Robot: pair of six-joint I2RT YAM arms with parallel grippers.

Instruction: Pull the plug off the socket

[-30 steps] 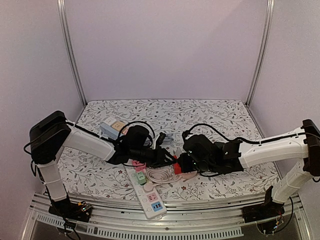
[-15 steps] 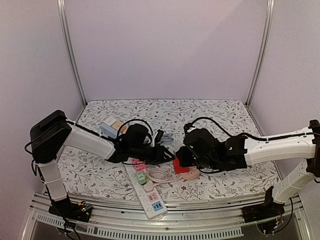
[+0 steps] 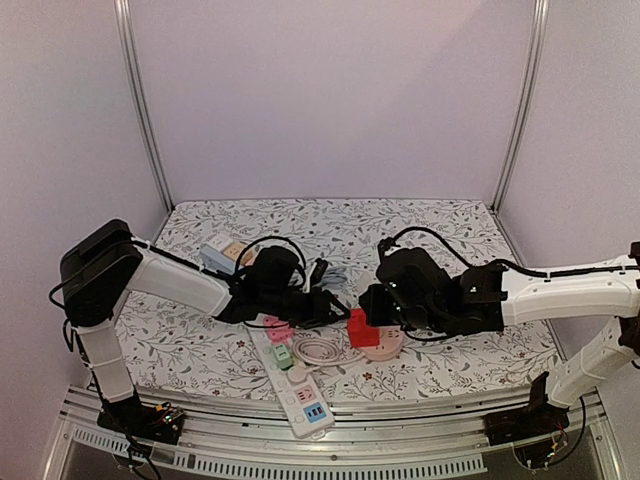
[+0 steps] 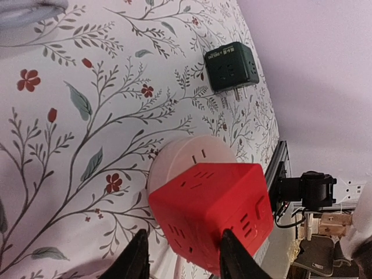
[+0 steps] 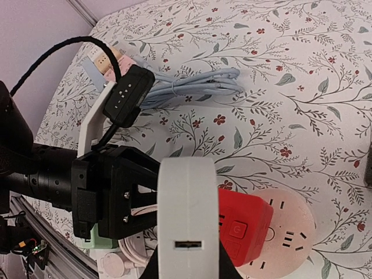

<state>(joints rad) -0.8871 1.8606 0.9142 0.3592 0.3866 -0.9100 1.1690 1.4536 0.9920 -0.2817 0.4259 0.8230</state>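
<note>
Red cube plug sits square on round socket, low centre of the top view. Prongs not visible; judged fully in.

Nearest the bases: white power strip, untouched.

Next, Left gripper: fingers straddle the cube's near end at the bottom of the left wrist view, one on either side. Cannot tell whether they press on it or stand just off.

Right gripper: fingers slightly apart, nothing seen pinched for certain. A white rounded piece with a small slot fills the bottom centre of its own view; cannot tell what it is.

Change since a second ago: the right gripper, then low over cube and socket, has drawn back up and to the right, so the cube now shows clear from above. Cube still on the socket. Reading: socket no longer held down, plug not yet off.

Farther off: grey-blue cable coil and dark green adapter, lying apart on the floral cloth.
</note>
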